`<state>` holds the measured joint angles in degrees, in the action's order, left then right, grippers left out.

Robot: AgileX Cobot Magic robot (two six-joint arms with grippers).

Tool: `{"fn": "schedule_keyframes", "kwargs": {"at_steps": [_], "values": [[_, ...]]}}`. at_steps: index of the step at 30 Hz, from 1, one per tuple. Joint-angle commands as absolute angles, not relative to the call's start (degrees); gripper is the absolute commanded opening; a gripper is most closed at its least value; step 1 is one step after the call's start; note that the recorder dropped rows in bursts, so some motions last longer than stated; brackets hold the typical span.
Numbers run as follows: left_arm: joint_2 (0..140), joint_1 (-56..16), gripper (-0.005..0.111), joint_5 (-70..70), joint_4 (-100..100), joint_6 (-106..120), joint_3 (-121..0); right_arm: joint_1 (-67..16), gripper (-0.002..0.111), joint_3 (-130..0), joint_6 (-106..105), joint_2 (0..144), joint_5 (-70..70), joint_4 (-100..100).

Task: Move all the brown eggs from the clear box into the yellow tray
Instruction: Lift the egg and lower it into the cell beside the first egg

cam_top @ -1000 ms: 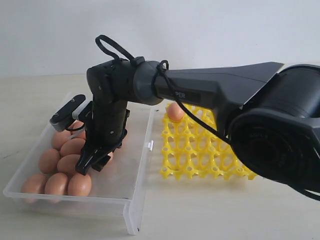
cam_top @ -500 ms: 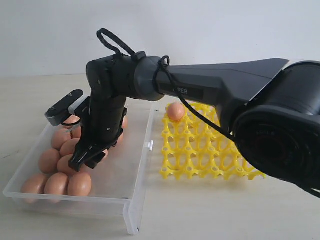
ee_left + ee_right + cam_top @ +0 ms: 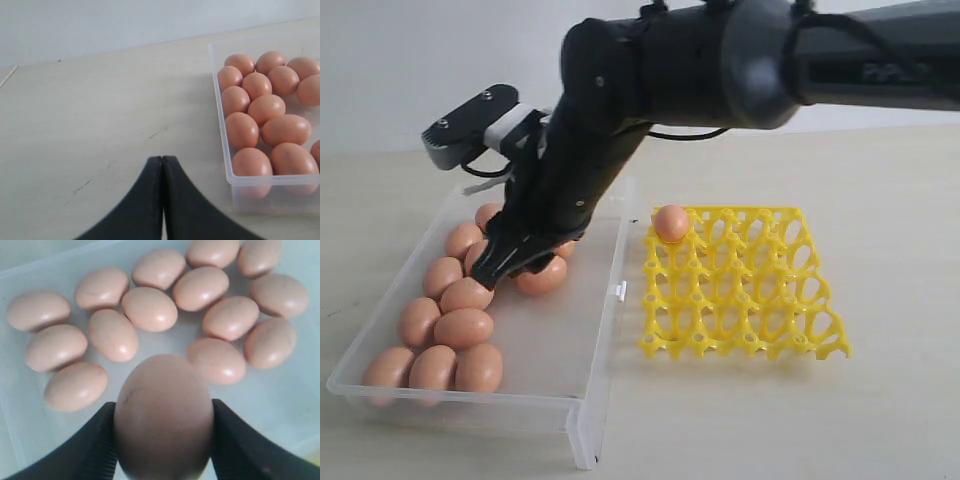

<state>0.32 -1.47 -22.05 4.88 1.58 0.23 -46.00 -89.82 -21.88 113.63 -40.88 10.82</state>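
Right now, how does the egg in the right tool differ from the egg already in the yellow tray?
The gripped egg is clamped in the right tool above the clear box; the tray egg rests free in a corner cup of the yellow tray. The gripped egg hangs over other eggs; the tray egg is alone in its tray. Both are smooth and brown.

My right gripper (image 3: 516, 266) grips a brown egg (image 3: 544, 276) over the clear box (image 3: 582, 420), more eggs (image 3: 463, 328) beside it. One egg (image 3: 670, 222) sits in the yellow tray (image 3: 650, 346) corner.
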Motion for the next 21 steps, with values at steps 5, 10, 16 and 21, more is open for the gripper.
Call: {"fn": "schedule_keyframes", "kwargs": {"at_steps": [5,10,16,21], "values": [[0.0,-1.8,0.0,-21.7,4.6,1.4,0.0,-37.0,0.0,-76.2,-22.5,102.1,-33.4,11.1],[0.0,-1.8,0.0,-21.7,4.6,1.4,0.0,-30.8,0.0,-70.6,-22.5,99.1,-26.6,11.8],[0.0,-1.8,0.0,-21.7,4.6,1.4,0.0,-24.1,0.0,-68.5,-22.5,102.0,-19.8,11.9],[0.0,-1.8,0.0,-21.7,4.6,1.4,0.0,-22.0,0.0,-68.5,-22.5,107.9,-14.8,12.1]]}}
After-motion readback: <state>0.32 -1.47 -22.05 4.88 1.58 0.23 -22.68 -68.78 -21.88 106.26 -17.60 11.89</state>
